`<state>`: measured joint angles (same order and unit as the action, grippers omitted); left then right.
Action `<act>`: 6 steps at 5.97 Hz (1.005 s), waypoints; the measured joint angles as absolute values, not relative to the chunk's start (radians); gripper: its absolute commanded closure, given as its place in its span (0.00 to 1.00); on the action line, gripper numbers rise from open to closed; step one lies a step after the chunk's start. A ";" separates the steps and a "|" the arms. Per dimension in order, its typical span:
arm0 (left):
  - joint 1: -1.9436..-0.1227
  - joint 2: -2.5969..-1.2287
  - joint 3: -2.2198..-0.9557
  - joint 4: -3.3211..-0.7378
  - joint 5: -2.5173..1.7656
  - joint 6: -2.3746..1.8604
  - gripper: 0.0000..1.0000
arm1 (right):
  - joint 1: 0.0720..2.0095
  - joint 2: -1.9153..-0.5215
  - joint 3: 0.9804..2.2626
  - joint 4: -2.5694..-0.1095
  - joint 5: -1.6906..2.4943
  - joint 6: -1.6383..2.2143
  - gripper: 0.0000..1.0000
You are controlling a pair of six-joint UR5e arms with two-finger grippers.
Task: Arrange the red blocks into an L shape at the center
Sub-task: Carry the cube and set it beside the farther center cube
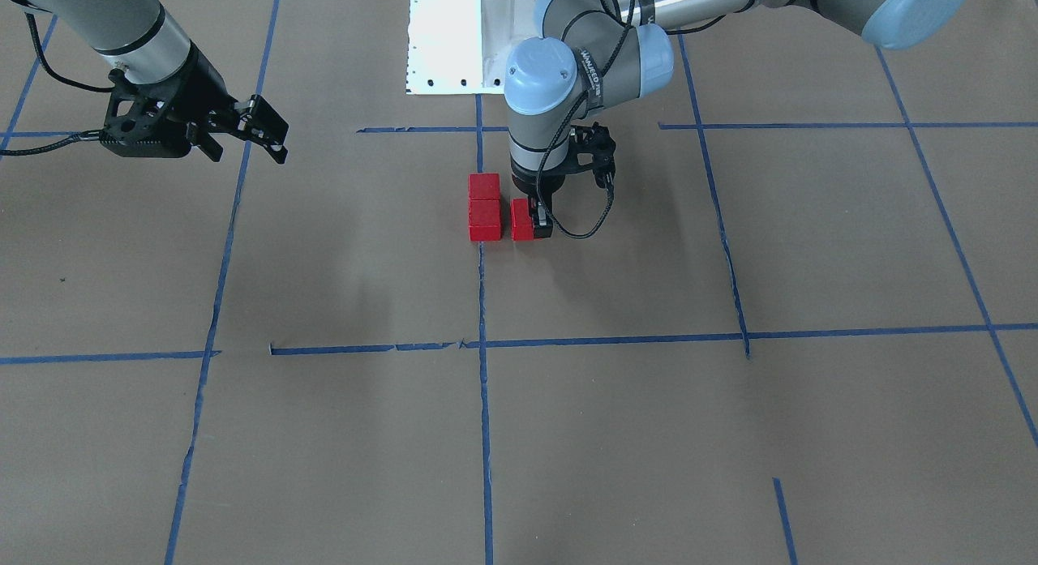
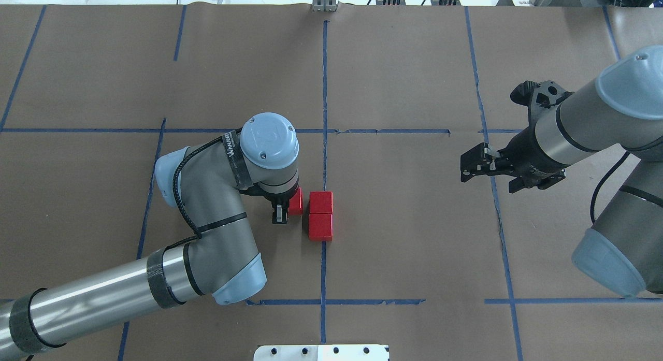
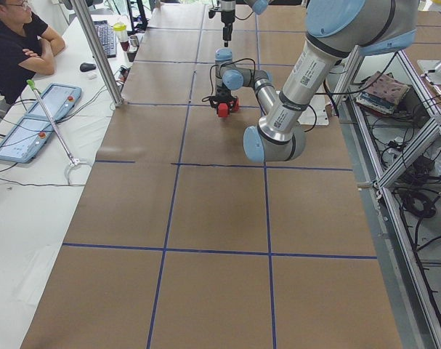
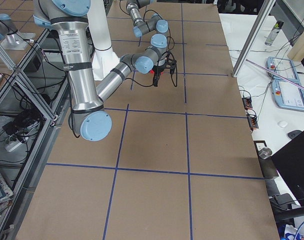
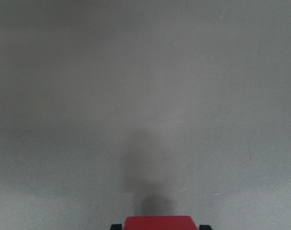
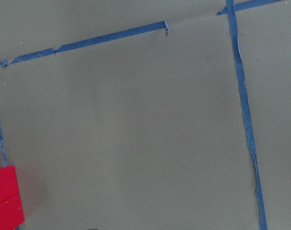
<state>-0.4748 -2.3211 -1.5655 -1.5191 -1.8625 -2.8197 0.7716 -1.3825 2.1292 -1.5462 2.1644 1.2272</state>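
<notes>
- Three red blocks (image 2: pixel 320 214) occupy the center (image 2: pixel 393 211) of the brown paper (image 2: pixel 93 71), not far from the robot's white base plate (image 1: pixel 454 38).
- Two of them, the paired blocks (image 1: pixel 485 204), touch face to face in a short column that straddles the vertical blue tape line (image 1: pixel 484 435).
- One, the third block (image 1: pixel 522 220), sits on the robot's left of that line, just beside the paired block farther from the robot. A narrow strip of paper separates them.
- Left gripper (image 1: pixel 533 219): pointing straight down, clamped on the third block. The left wrist view shows a red face of the block between two black fingertips (image 5: pixel 115 226).
- Right gripper (image 2: pixel 472 168): held above the paper, well apart from the blocks, fingers spread with nothing between them.
- Right wrist view: the paired blocks appear at the lower left corner.
- One person (image 3: pixel 17 43) sits with folded arms at the white side table (image 3: pixel 17 218).
</notes>
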 measured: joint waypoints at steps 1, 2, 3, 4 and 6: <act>-0.471 -2.332 -1.553 -1.520 -1.862 -2.822 1.00 | 0.772 -1.383 2.129 -1.546 2.164 1.228 0.00; -0.470 -2.348 -1.532 -1.521 -1.861 -2.822 0.99 | 0.772 -1.384 2.129 -1.546 2.164 1.228 0.00; -0.470 -2.355 -1.519 -1.522 -1.861 -2.822 0.97 | 0.772 -1.384 2.129 -1.546 2.164 1.228 0.00; -0.469 -2.357 -1.516 -1.523 -1.861 -2.822 0.93 | 0.772 -1.384 2.128 -1.546 2.164 1.228 0.00; -0.467 -2.357 -1.516 -1.525 -1.862 -2.821 0.01 | 0.772 -1.384 2.128 -1.546 2.164 1.229 0.00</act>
<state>-0.4670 -2.3570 -1.5156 -1.5254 -1.8619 -2.8212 0.7716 -1.3836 2.1277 -1.5462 2.1645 1.2287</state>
